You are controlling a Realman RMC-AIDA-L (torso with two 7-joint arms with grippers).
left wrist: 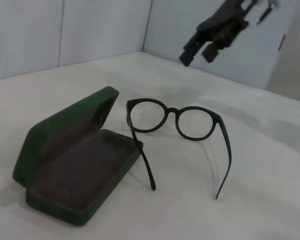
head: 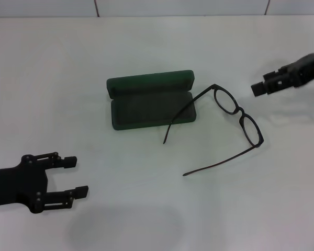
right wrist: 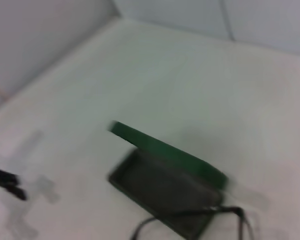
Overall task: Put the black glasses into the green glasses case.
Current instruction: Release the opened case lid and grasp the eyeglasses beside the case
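Observation:
The green glasses case [head: 149, 102] lies open at the table's middle, lid raised at the back, dark lining empty [left wrist: 75, 170] [right wrist: 165, 182]. Just right of it sit the black glasses [head: 235, 112] [left wrist: 177, 120], temple arms unfolded, one arm crossing over the case's right end. My right gripper [head: 257, 88] [left wrist: 197, 55] hovers in the air beyond the glasses at the upper right, open, holding nothing. Down at the near left, my left gripper [head: 73, 178] stays open and empty, well short of the case.
The white table [head: 157, 47] meets a pale wall at the back, seen in the left wrist view as panels [left wrist: 90, 30]. Nothing else stands on the surface.

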